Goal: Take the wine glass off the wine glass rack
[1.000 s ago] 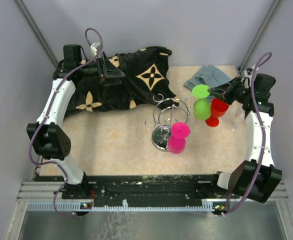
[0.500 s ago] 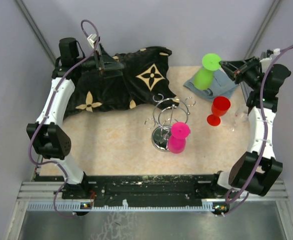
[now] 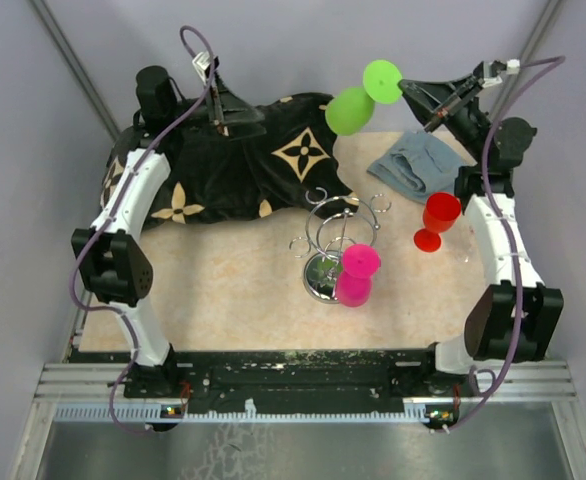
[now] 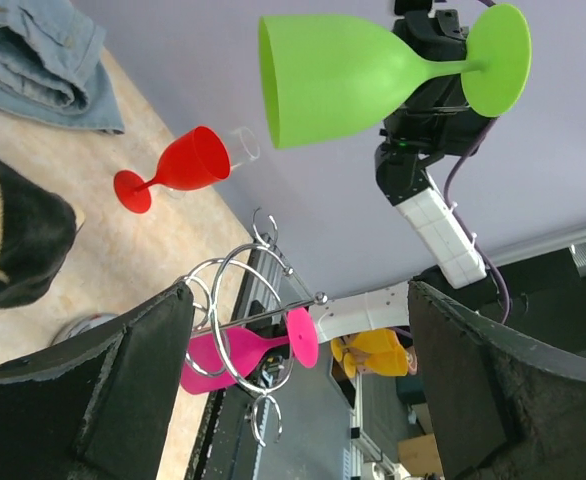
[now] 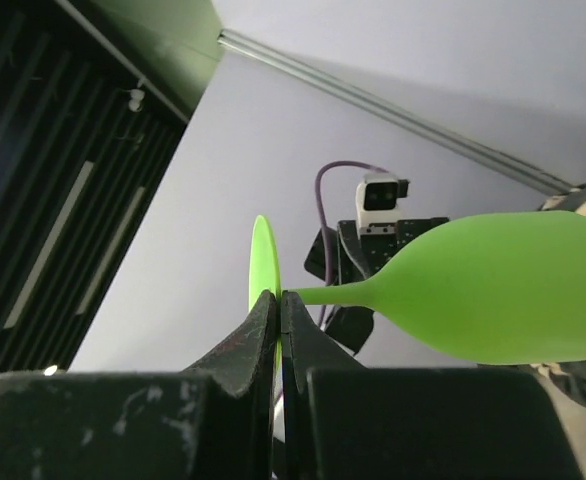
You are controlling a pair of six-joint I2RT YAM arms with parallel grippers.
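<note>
My right gripper [image 3: 405, 88] is shut on the round foot of a green wine glass [image 3: 351, 108] and holds it on its side, high over the table's far edge. The right wrist view shows the jaws [image 5: 278, 300] pinching the foot's rim, with the green glass's bowl [image 5: 493, 290] pointing away. The silver wire rack [image 3: 338, 225] stands mid-table with a pink wine glass [image 3: 354, 275] hanging on it. My left gripper [image 3: 245, 112] is open and empty over the black cloth. Its view shows the green glass [image 4: 343, 75], the rack [image 4: 235, 290] and the pink glass [image 4: 228, 350].
A red wine glass [image 3: 435, 220] stands right of the rack, with a clear glass [image 4: 241, 148] to its right. A black patterned cloth [image 3: 223, 165] covers the far left. Folded jeans [image 3: 418, 165] lie at the far right. Grey walls close in the back and sides.
My right arm has lifted the green glass from beside the red glass up and back, then left towards my left gripper. The left arm shifted slightly right.
</note>
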